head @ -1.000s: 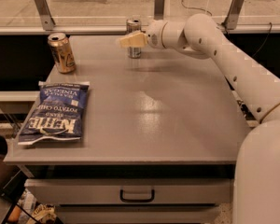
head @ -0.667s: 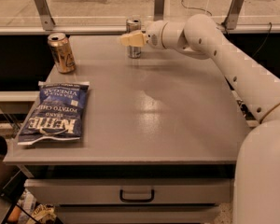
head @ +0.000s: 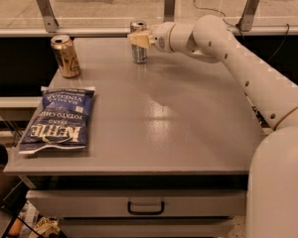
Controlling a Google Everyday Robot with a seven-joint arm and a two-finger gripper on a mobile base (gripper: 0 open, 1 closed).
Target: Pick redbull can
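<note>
The redbull can is slim, silver and blue, and stands upright near the far edge of the grey table. My gripper is at the can's upper half, reaching in from the right, and its tan front part covers the can's middle. The can's base rests on the table. The white arm stretches from the lower right across the table's right side.
A wider gold can stands at the far left of the table. A blue potato chip bag lies flat on the left near the front edge. A drawer with a handle is below the table. A rail with metal brackets runs behind the table.
Hardly any. My gripper stays at the redbull can, perhaps a touch higher on it. The can has shifted slightly left; the gold can and chip bag have not moved.
</note>
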